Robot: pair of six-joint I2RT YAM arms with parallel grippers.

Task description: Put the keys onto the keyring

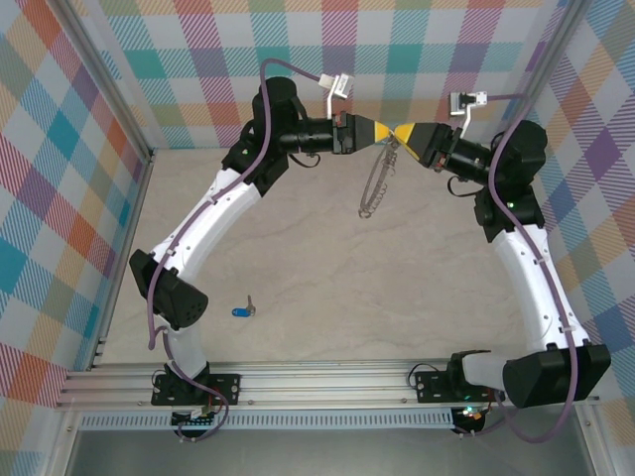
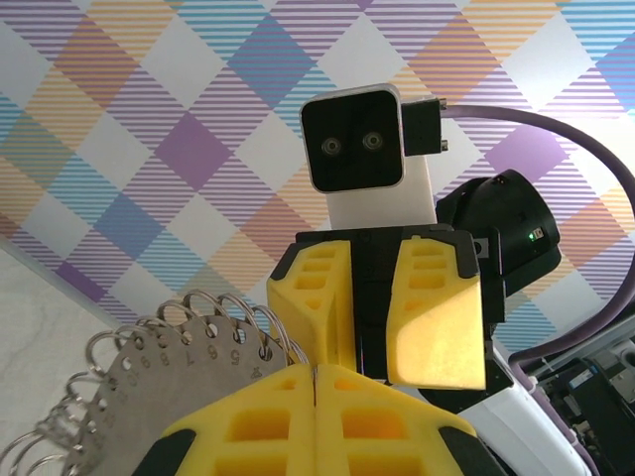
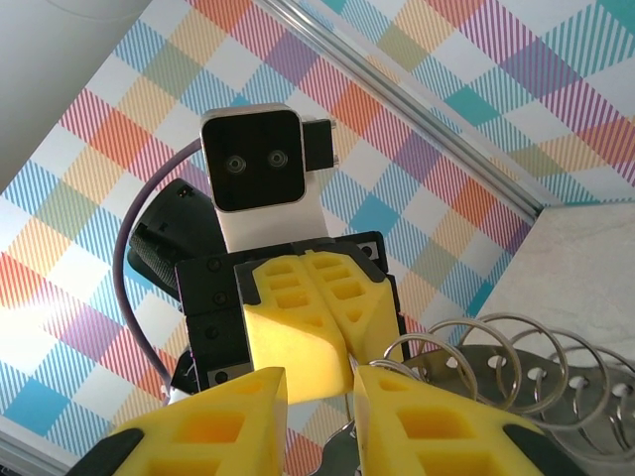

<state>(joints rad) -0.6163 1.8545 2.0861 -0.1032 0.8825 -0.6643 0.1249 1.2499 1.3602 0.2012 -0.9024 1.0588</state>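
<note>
The keyring (image 1: 374,188) hangs in the air at the back of the table, a grey numbered metal plate edged with wire loops (image 2: 169,347). My left gripper (image 1: 389,133) is shut on its top edge, and a thin sliver of metal shows between the closed yellow pads (image 2: 319,369). My right gripper (image 1: 406,133) faces it tip to tip and stands open (image 3: 322,375), with the ring's loops (image 3: 516,372) just right of its fingers and a bit of metal low in the gap. The blue-headed key (image 1: 241,311) lies on the table near the left arm's base.
Plaid walls (image 1: 89,149) close in the table on the left, back and right. An aluminium rail (image 1: 327,382) runs along the near edge between the arm bases. Beige tabletop (image 1: 327,297) lies open between the key and the hanging ring.
</note>
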